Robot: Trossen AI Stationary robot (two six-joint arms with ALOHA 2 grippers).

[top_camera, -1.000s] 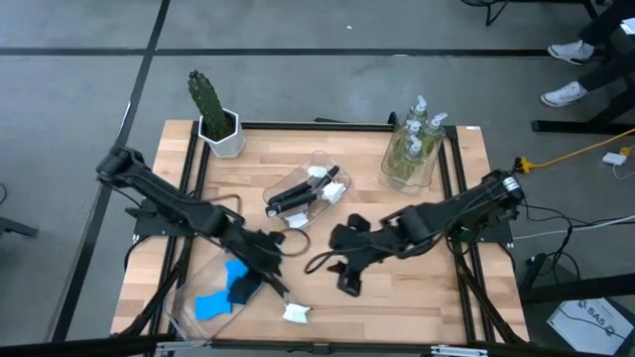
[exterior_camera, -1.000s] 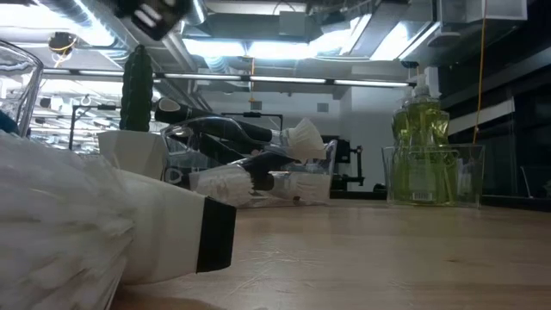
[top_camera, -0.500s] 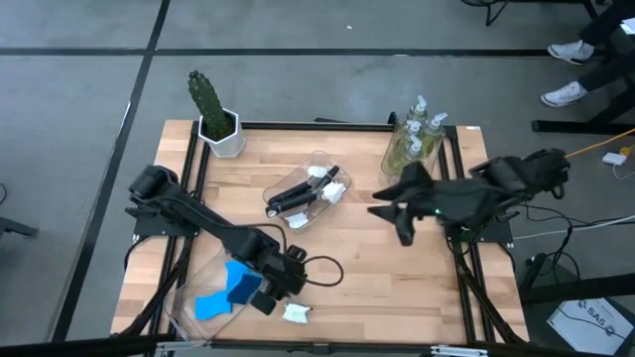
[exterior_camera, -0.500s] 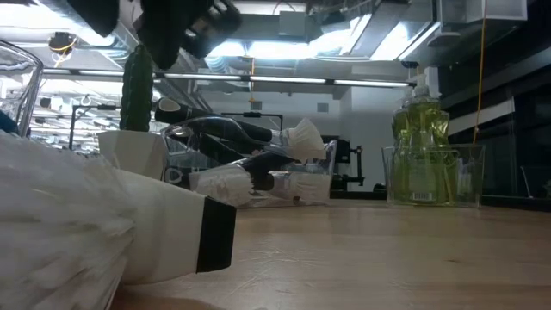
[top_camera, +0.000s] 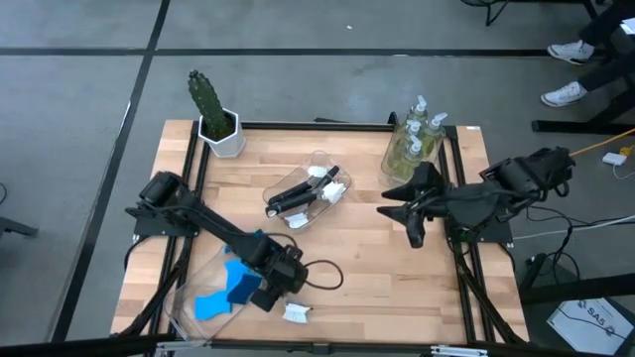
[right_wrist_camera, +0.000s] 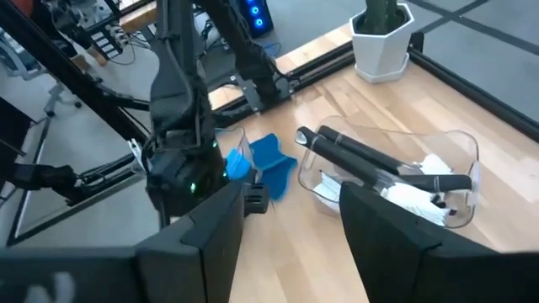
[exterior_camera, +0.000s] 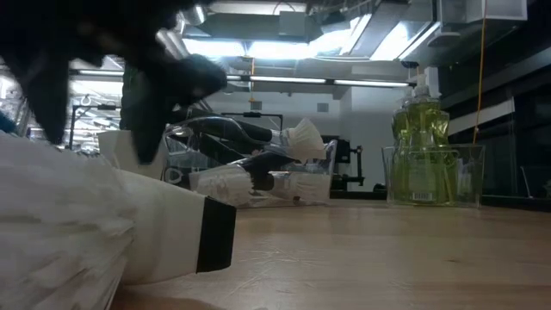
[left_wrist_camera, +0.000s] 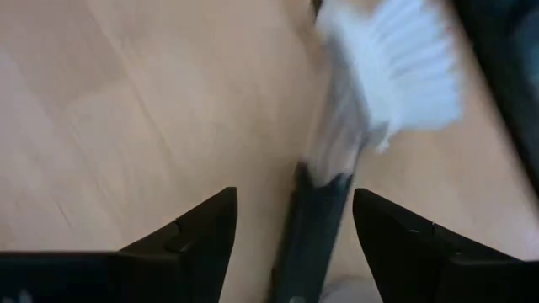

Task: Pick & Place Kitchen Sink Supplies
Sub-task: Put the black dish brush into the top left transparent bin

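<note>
While the high view puts the left gripper [top_camera: 275,290] just beside the loose dish brush [top_camera: 296,313] at the near edge, right gripper [top_camera: 412,226] farther off and released, we note from the left wrist view that the brush handle runs between spread fingers [left_wrist_camera: 189,240], ungrasped; sponges [top_camera: 224,291], brushes [top_camera: 303,190] and soap bottles [top_camera: 415,142] sit binned.

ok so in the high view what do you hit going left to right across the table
cactus → blue sponges → left end effector → bin of dish brushes → right end effector → soap bottles
</note>
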